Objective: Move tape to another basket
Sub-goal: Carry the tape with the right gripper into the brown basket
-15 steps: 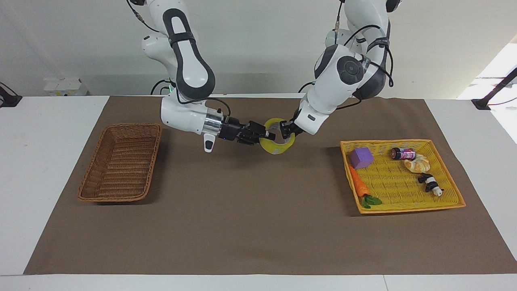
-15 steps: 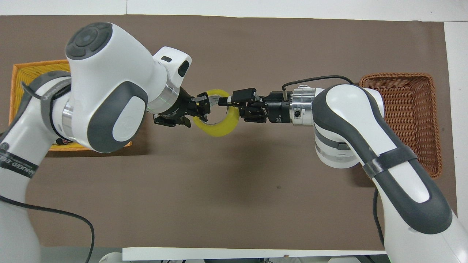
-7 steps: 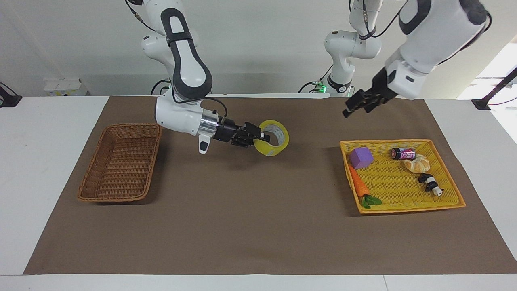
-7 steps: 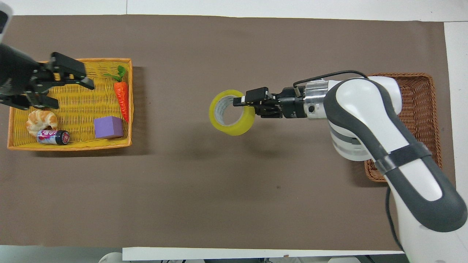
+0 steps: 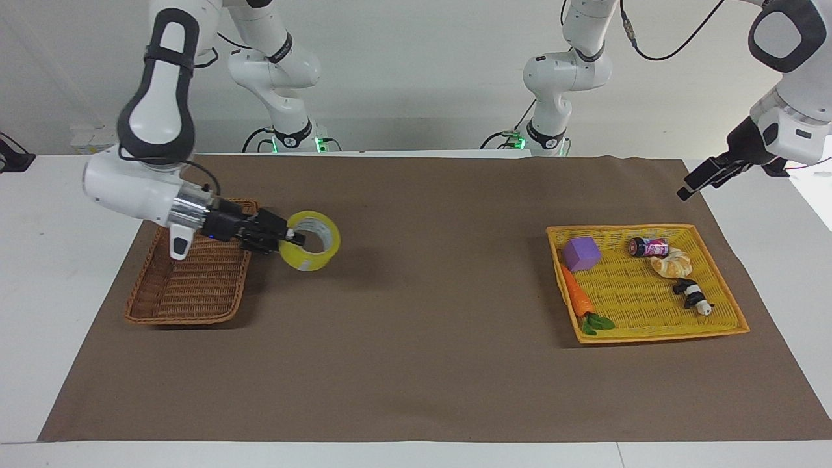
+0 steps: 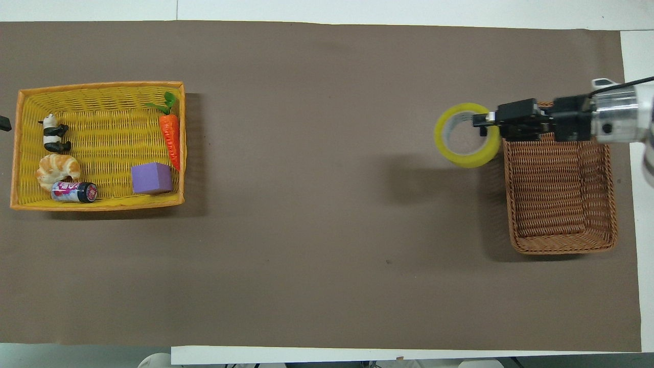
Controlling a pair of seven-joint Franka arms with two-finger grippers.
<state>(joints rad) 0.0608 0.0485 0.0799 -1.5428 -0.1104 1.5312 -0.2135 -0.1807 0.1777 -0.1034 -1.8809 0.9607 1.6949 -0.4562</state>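
My right gripper (image 5: 294, 238) is pinching the translucent yellow tape roll (image 5: 314, 241) just beside the brown woven wicker basket (image 5: 195, 286); I am parking my left gripper (image 5: 694, 184), whose fingers are wide open, above the surface (image 5: 416, 364).

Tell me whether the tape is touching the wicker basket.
Apart. The facing view shows the tape held by the right gripper in the air, with brown mat between it and the basket.

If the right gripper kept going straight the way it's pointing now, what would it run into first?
Probably the brown mat: the right gripper, shut on the tape beside the basket, points down at a slant, in the direction of the yellow tray. The bare brown mat lies between.
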